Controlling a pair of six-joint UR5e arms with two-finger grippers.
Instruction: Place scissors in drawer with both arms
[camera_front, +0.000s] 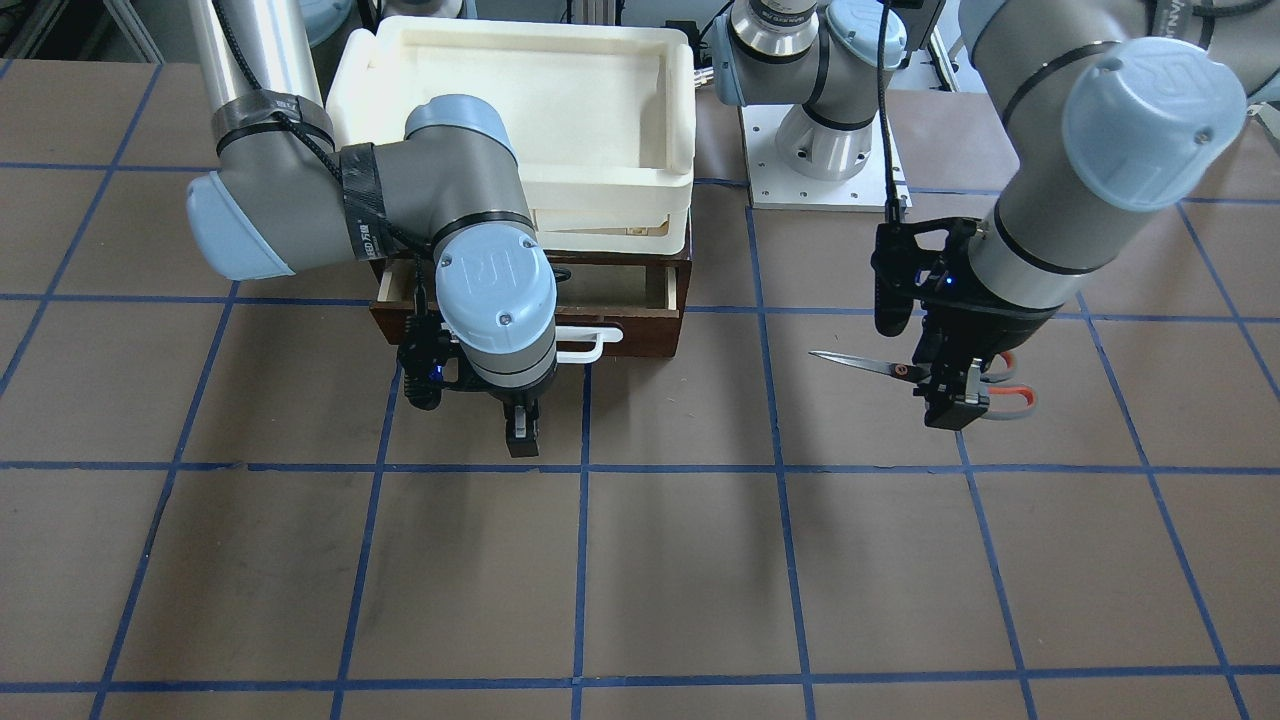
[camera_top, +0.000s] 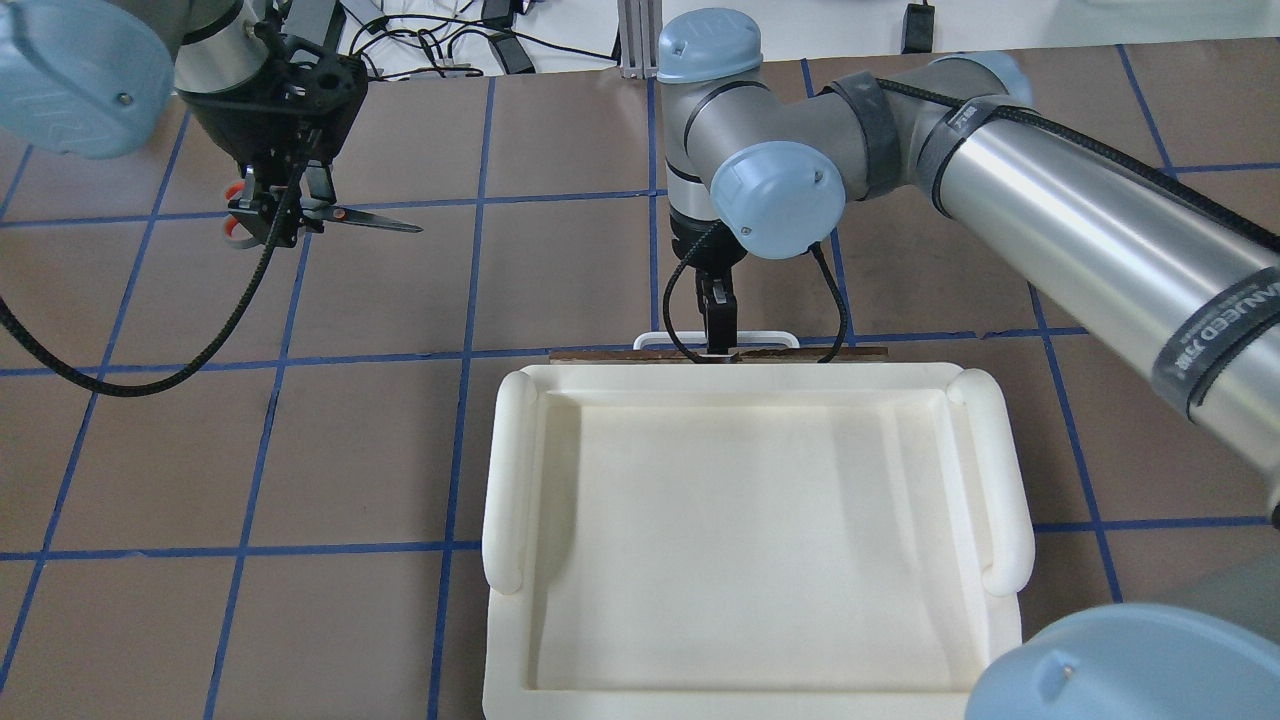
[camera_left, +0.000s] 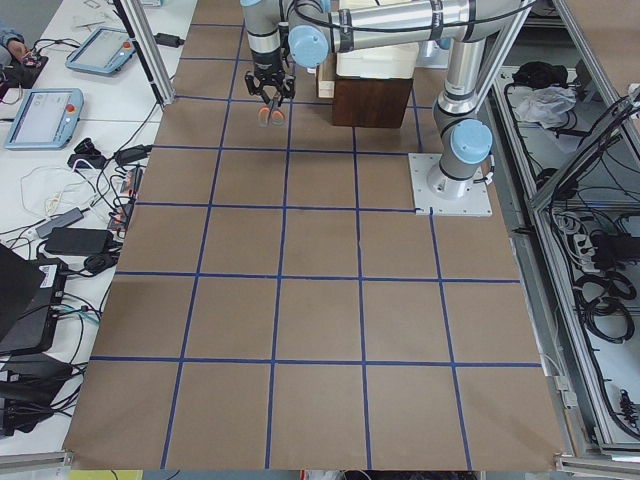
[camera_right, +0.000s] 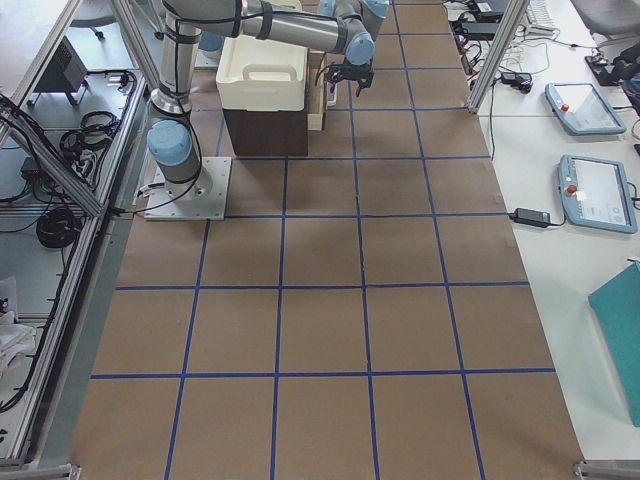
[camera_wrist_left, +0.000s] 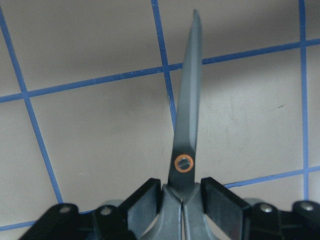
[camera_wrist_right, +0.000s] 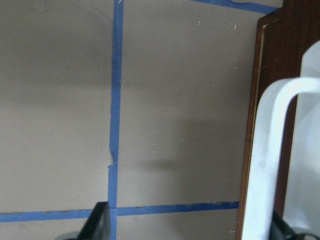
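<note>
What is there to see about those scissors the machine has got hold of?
The scissors have slim dark metal blades, shut together to one point, an orange-ringed pivot screw, and grey handles with orange-red inner loops. The left pincer clamps them just behind the pivot, where the handles begin. They lie roughly level and are lifted well off the brown table, with the tip pointing towards the side where the drawer stands. Nothing else touches them.

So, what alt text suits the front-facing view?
The left arm holds grey-handled, dark-bladed scissors in its jaws. The right arm has a finger hooked behind the white bar handle of a slightly open dark wooden drawer beneath a white plastic tray.
</note>
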